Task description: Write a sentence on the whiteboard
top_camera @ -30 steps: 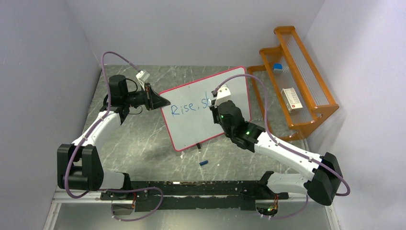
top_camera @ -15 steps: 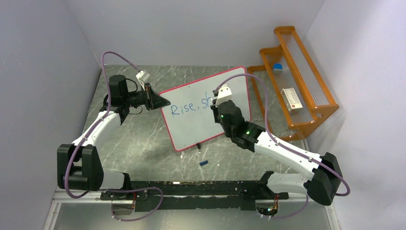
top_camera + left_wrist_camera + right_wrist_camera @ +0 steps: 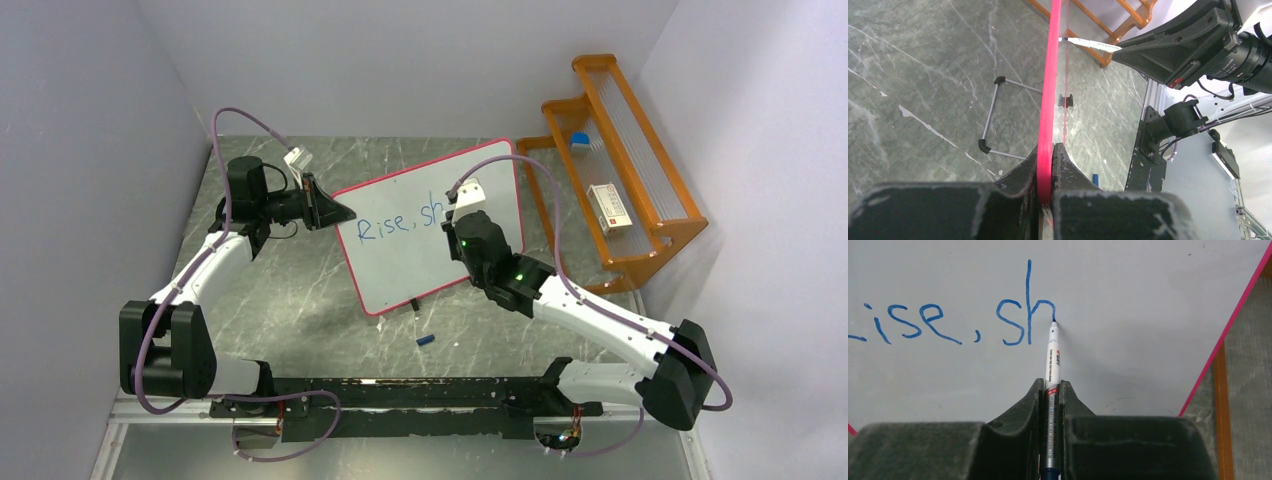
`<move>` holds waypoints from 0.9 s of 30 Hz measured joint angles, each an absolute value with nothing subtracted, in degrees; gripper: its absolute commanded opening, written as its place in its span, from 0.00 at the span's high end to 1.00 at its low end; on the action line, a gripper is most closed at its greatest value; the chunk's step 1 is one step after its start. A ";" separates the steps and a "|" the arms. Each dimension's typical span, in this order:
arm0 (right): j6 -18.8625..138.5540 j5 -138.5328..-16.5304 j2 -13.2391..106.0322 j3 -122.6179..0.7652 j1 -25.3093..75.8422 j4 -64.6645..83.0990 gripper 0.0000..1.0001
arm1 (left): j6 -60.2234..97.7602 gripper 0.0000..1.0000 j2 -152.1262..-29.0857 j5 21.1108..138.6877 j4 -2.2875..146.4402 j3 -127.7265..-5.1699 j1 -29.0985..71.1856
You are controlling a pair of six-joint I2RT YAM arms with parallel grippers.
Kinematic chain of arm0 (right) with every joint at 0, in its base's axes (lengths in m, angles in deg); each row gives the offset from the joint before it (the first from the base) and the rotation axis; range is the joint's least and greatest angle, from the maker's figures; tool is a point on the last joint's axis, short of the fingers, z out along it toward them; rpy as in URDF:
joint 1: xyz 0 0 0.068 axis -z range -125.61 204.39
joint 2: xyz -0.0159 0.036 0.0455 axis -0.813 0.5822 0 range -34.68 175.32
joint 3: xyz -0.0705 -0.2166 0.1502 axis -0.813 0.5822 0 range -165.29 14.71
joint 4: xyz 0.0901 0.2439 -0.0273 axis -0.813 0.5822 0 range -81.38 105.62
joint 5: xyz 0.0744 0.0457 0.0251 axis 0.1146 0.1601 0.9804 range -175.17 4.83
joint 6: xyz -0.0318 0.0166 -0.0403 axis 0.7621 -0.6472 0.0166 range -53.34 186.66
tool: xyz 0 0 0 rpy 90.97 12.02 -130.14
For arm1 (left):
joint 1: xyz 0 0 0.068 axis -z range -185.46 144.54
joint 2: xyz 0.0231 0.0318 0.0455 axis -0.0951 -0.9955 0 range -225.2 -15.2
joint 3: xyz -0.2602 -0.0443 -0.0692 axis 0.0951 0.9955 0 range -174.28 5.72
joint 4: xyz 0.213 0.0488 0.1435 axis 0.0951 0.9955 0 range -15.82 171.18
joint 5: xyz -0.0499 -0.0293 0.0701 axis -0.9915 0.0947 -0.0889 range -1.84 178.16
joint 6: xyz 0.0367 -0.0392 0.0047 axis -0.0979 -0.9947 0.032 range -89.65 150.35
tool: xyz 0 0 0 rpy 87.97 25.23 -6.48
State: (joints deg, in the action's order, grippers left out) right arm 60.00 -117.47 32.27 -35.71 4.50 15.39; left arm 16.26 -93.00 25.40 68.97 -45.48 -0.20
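on whiteboard (image 3: 1148, 280), marker (image 3: 1052, 365) tip at last stroke of sentence (image 3: 938, 322); seemingly touching

We see a white board (image 3: 1138, 290) with a thin pink-red frame; that frame shows as a bright red strip running straight ahead from the dark grey left pincer (image 3: 1046, 152). The writing (image 3: 948, 322) is blue and lies ahead and to the left of the dull black right pincer (image 3: 1050, 385). The pen (image 3: 1053, 355) in that pincer is white with a red band, tiny dark print and a dark tip. Beneath both pincers the table (image 3: 300, 290) is grey-green stone with pale veins. To the right of the right pincer we see an orange rack (image 3: 655, 243). The arms (image 3: 600, 320) are white and black, and their cables (image 3: 245, 111) are purple.
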 measured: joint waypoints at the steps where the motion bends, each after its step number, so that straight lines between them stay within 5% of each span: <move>1: 59.81 -117.38 32.21 -35.66 4.50 15.71 1.00 | 16.26 0.95 -93.00 25.40 68.97 -45.48 -0.20; 27: 57.99 -116.22 30.37 -34.33 4.57 19.36 1.00 | 16.57 0.95 -93.00 25.40 69.40 -45.61 -0.18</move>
